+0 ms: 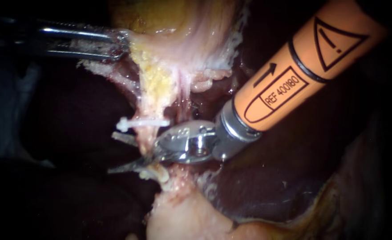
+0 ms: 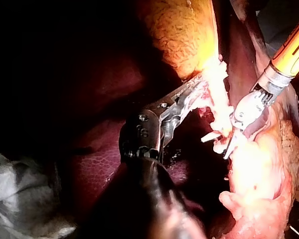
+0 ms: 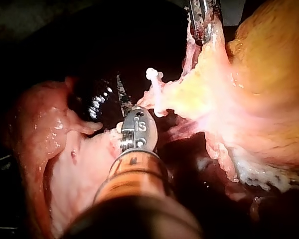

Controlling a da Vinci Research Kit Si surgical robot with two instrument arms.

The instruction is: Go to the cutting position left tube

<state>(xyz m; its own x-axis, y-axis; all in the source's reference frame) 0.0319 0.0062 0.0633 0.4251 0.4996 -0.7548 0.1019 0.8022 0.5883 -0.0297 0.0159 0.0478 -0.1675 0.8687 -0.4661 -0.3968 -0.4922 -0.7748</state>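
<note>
My L instrument [image 1: 119, 44], shaft from the upper left, had its jaws clamped on the pale edge of the gallbladder [image 1: 169, 26], w/ tissue pinched btw both jaws. The L wrist view showed the same bite, at the rim of the yellow wall. From the gallbladder the tube [image 1: 146, 140] ran down toward the pale tissue lower in the endoscope view, w/ a white clip [image 1: 143, 122] sitting across it. My R instrument [image 1: 115, 153], orange shaft from the upper right, ended in a metal wrist & two thin blades. The blades were parted w/ a clear gap btw them, one just under the clip & the other lower, & the tube lay in that gap. I couldn't tell if either blade touched the tube, so I read them as spread & holding nothing. In the R wrist view one blade stuck out ahead of the metal wrist, w/ the clip just beside its tip & the L instrument further ahead on the gallbladder edge. Dark liver [image 1: 271, 178] lay under the R instrument's shaft.
</note>
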